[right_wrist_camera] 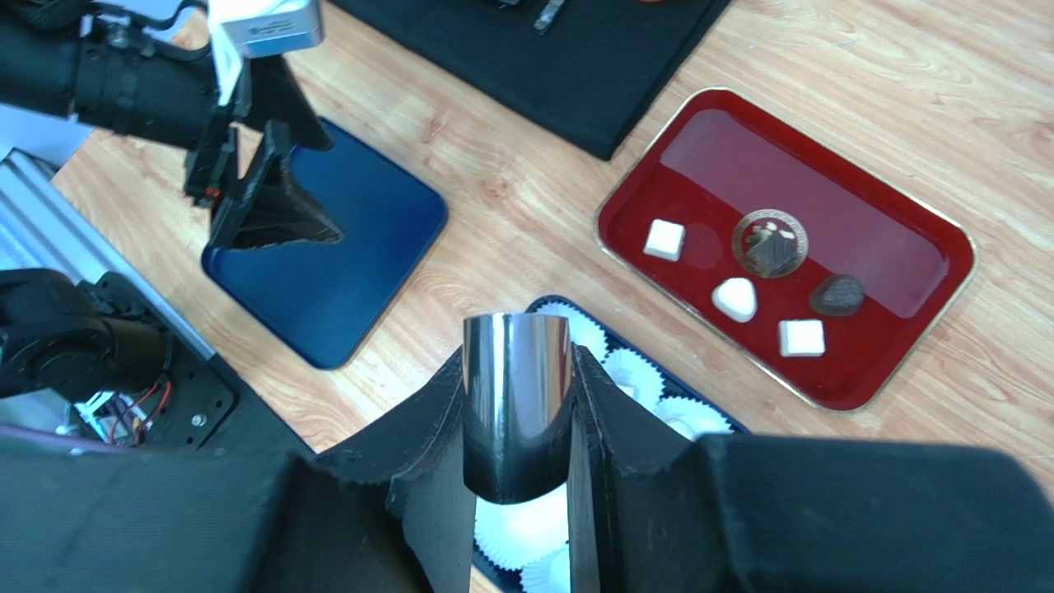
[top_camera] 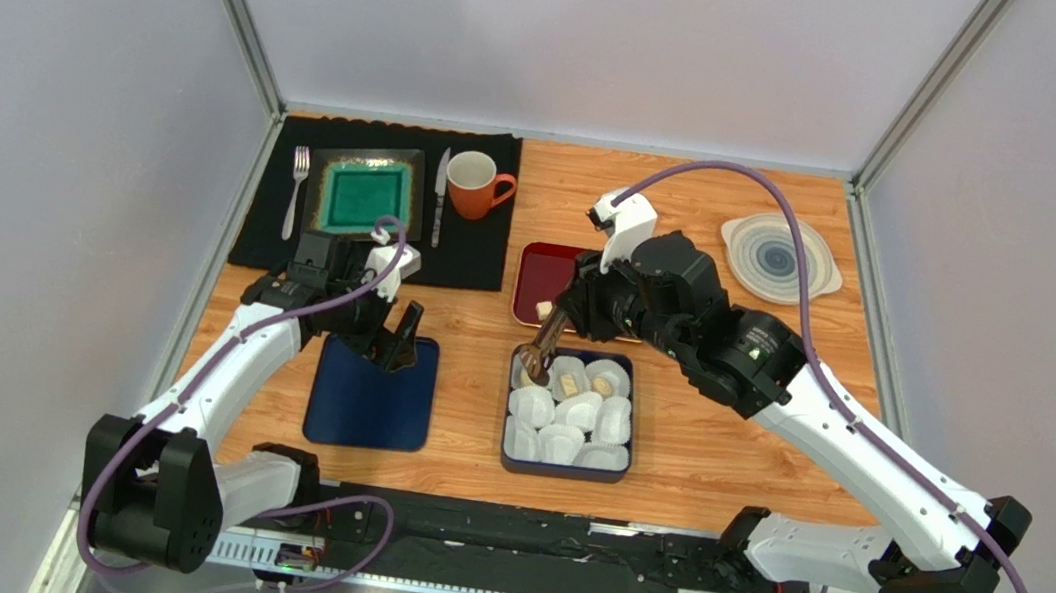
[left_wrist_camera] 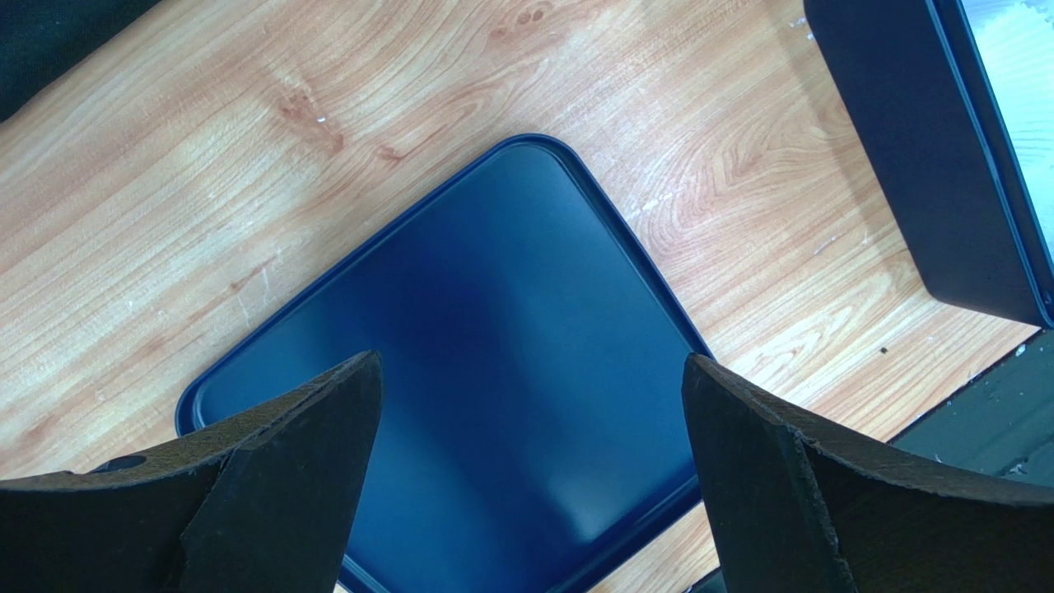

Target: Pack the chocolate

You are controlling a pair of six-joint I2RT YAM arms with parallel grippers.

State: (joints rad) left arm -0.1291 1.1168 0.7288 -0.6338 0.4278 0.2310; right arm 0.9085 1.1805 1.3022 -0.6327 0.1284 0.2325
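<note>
since the right fingers (right_wrist_camera: 579, 408) are partly closed on a shiny metal tool (right_wrist_camera: 516, 408) whose tip hangs over the far-left corner of the box (top_camera: 563, 470), lower it straight and release gently; you cannot tell whether it carries a piece. loose chocolate (right_wrist_camera: 734, 298) lies on the red tray (right_wrist_camera: 742, 161) just beyond the box. your left fingers (top_camera: 389, 345) gape wide and empty, left of the box.

tray (right_wrist_camera: 742, 161): dark red | chocolate (right_wrist_camera: 664, 239): cream-white, dark brown | mug (top_camera: 471, 186): orange | lid (left_wrist_camera: 495, 371): navy | table (left_wrist_camera: 186, 210): wood grain
</note>
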